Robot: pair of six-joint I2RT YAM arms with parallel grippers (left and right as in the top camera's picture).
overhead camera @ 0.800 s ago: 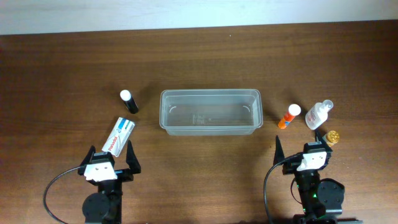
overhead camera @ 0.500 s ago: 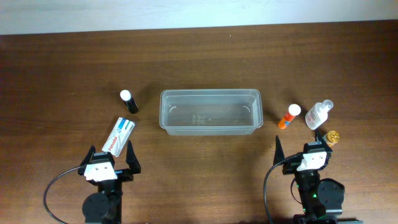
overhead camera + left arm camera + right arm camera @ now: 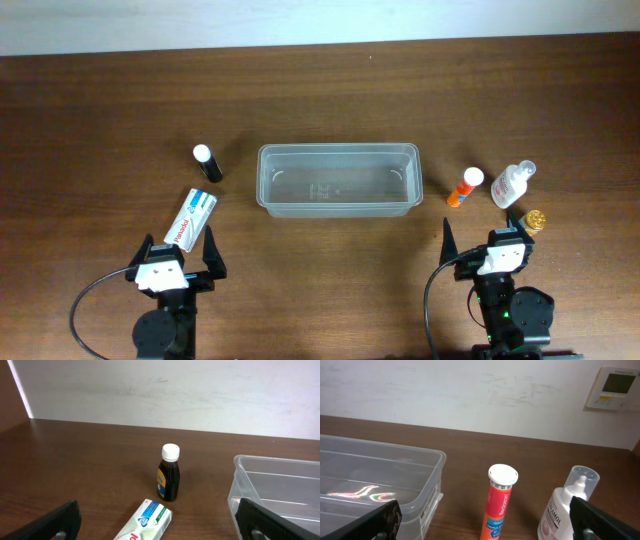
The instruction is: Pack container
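While both arms sit low at the near edge of the table (image 3: 320, 90), the container (image 3: 337, 150) lies out in front, roughly midway between them. It is a clear plastic tub with rounded corners and a rim. It stands open side up with its long side running across, and its bare floor shows through.

To the left of the container, well apart from it, a small dark bottle (image 3: 208, 163) with a white cap stands upright. Nearer the arms than that bottle, and further from the container's near left corner, a white medicine box (image 3: 191, 217) lies flat and slanted. Its lower end reaches in between the fingers of the left gripper (image 3: 175, 248). Those fingers are spread as wide as they go and grip nothing.

To the right of the container, just beyond its short wall, an orange tube (image 3: 465, 187) with a white cap stands upright. Further right again is a white bottle (image 3: 513, 184) with a clear cap. A small gold-coloured thing (image 3: 535, 219), too small to make out, sits on the near side of that bottle.

The right gripper (image 3: 482, 238) is back from the container's near right corner. Its jaws are likewise fully apart and hold nothing.
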